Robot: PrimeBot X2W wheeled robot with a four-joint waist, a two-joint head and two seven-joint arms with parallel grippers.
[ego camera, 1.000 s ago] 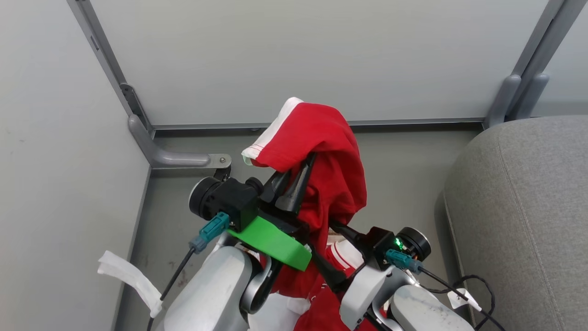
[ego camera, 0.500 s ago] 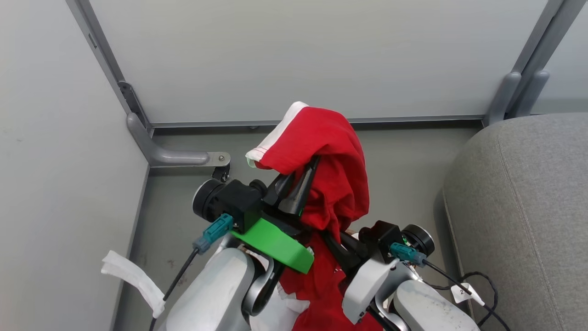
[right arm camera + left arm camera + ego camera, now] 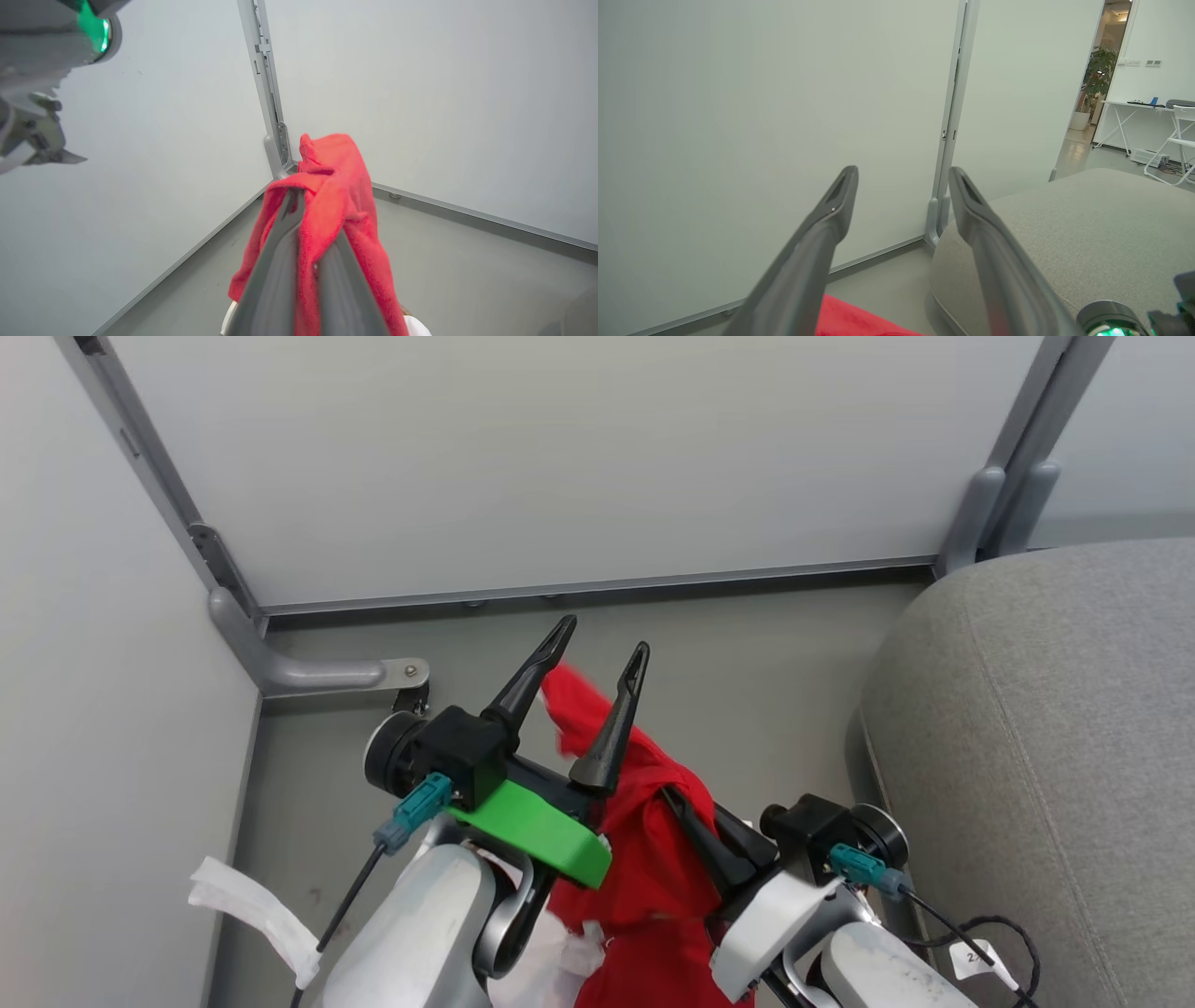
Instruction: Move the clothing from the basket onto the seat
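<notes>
Looks down over two pale forearms [image 3: 420,933] into a corner of grey floor [image 3: 794,691] and white wall panels [image 3: 560,457]. Holds the left tool [image 3: 602,637] spread wide, fingers pointing up toward the wall and gripping nothing (a fold of red sits low near their base, loose). Pinches the right tool [image 3: 674,801] shut on the clothing [image 3: 644,868], a bunch of bright red fabric draped over its fingers and hanging down between the arms. Carries that fabric in the air, clear of the floor, just beside the left tool. Sets the seat [image 3: 1046,728], a big grey cushion with a stitched seam, off to the right: near the right arm, apart from the red fabric. Shows nothing red on the part of the cushion in view. Shows a scrap of white cloth [image 3: 551,971] low between the forearms, perhaps the basket's liner; cannot tell for certain.

Reads as partway through: one garment lifted and in a single tool's grip, not yet delivered. Leaves a swing to the right, a lowering over the cushion and a release. Cannot tell how much more clothing waits below, hidden under the arms. Risks a trailing hem catching on the left tool during the swing.
</notes>
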